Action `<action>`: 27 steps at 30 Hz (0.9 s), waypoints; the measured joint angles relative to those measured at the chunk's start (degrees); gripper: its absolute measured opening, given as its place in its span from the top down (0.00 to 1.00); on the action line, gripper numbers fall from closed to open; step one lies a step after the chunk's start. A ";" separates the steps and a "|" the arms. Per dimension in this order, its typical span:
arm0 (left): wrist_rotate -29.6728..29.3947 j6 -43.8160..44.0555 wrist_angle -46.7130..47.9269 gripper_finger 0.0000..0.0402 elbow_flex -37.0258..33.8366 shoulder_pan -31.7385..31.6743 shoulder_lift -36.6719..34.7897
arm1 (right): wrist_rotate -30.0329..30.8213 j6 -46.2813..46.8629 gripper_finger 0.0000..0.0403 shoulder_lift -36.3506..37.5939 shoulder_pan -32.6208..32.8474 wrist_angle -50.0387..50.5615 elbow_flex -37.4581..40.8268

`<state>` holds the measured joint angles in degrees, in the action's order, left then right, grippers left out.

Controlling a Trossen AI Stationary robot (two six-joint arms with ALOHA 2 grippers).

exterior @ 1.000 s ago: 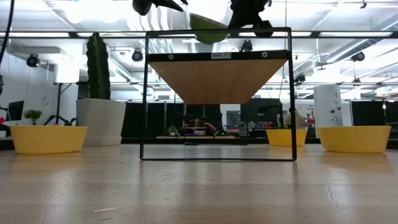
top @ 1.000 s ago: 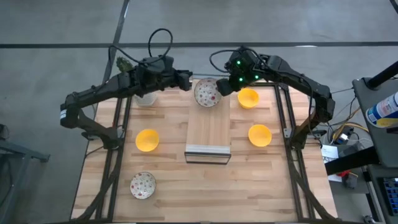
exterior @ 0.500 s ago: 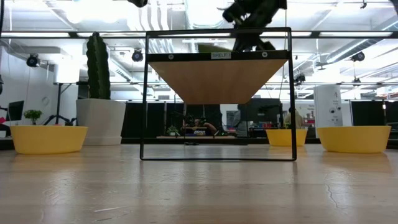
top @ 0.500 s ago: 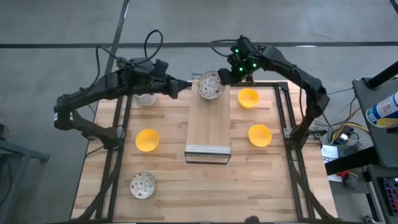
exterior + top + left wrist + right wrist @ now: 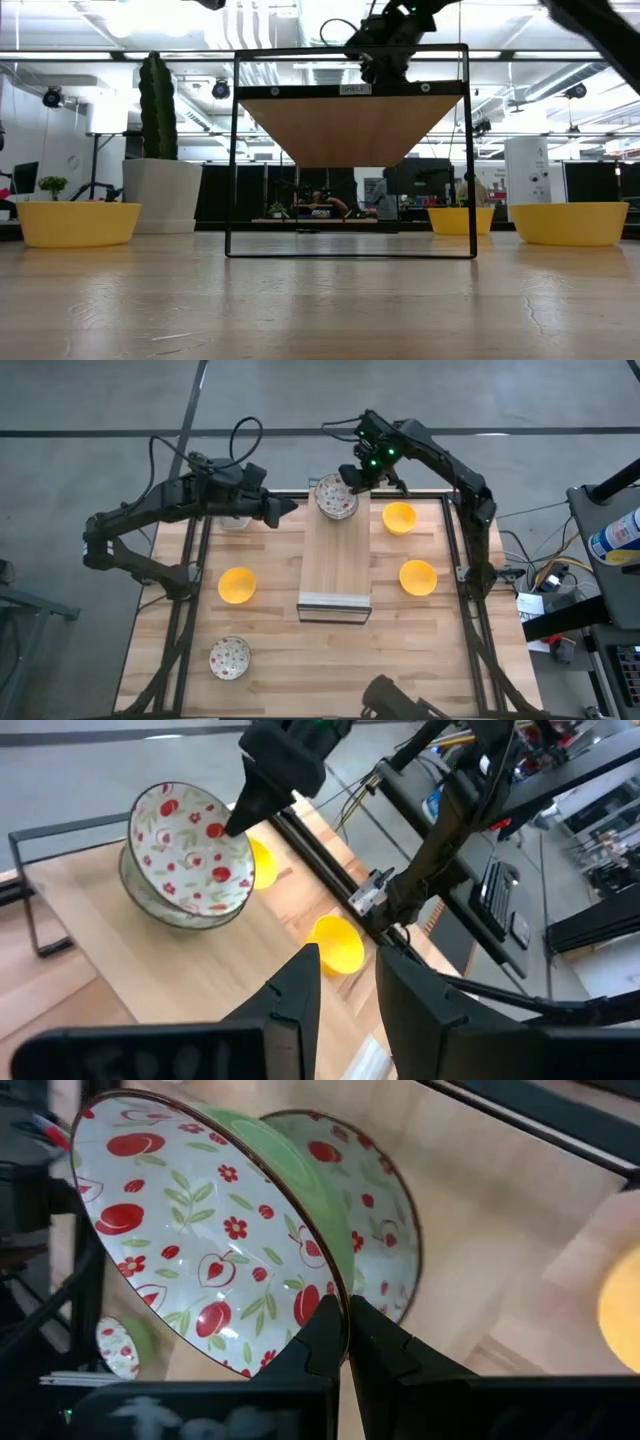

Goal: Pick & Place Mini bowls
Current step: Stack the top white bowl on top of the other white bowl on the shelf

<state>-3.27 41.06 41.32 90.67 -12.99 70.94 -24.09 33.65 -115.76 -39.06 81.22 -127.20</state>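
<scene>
The right gripper (image 5: 345, 1342) is clamped on the rim of a white floral-patterned mini bowl (image 5: 215, 1250), holding it tilted just over a second patterned bowl (image 5: 160, 900) on the raised wooden shelf (image 5: 336, 560). The left gripper (image 5: 287, 509) hangs nearby, fingers apart and empty. Three plain yellow bowls (image 5: 237, 585) and another patterned bowl (image 5: 229, 657) sit on the wooden surface (image 5: 330, 660).

The light wooden counter (image 5: 330, 650) carries a raised wooden shelf on a black frame (image 5: 336, 565) at its middle. Left of it sits a yellow bowl (image 5: 237, 585), and nearer, a floral bowl (image 5: 229, 657). Right of the shelf stand two more yellow bowls (image 5: 418, 577), one farther (image 5: 399, 517). At the far left stands a white planter with a cactus (image 5: 160, 190).
</scene>
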 joint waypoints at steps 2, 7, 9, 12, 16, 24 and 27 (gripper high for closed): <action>0.00 0.02 0.59 0.77 0.00 0.00 0.00 | 0.12 -1.05 0.98 -2.70 -0.34 4.62 -4.00; 0.21 0.04 1.82 0.77 -0.02 0.00 -0.06 | 1.10 -2.26 0.98 -5.61 -0.65 8.48 -6.41; 0.61 -0.04 1.82 0.77 -0.02 0.04 -0.11 | 1.42 -2.34 0.98 -5.39 -0.60 8.60 -5.73; 0.86 -0.05 1.84 0.77 -0.02 0.04 -0.13 | 1.52 -2.39 0.98 -5.17 -0.60 8.53 -5.48; 1.03 -0.37 1.86 0.77 -0.02 0.04 -0.13 | 1.58 -2.35 0.98 -5.17 -0.60 8.30 -5.63; 1.01 -0.42 1.95 0.77 -0.02 0.04 -0.13 | 1.47 -2.59 0.98 -5.17 -0.65 8.18 -4.47; 0.99 -0.42 1.95 0.77 -0.02 0.04 -0.13 | 1.46 -3.60 0.96 -5.17 -0.65 7.84 -4.30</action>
<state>-2.28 40.64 43.27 90.65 -12.95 70.81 -22.63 30.06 -120.92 -39.70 89.06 -131.50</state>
